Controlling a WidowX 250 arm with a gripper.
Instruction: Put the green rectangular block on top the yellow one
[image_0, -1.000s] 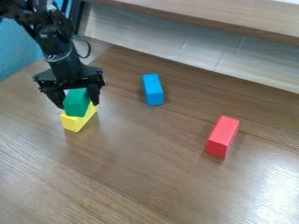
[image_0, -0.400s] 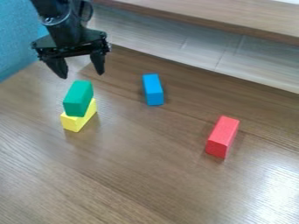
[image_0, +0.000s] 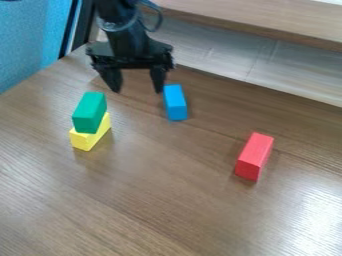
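Withdrawal | black plastic two-finger gripper (image_0: 136, 90) spread, empty | raise before swinging | leave green rectangular wooden-looking block (image_0: 89, 112) atop matching yellow block (image_0: 83, 141) at left undisturbed

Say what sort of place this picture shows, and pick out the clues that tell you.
Probably a robot practice or research area: a black arm hangs over a wood-look table, with plain coloured blocks on it, one green stacked on a yellow.
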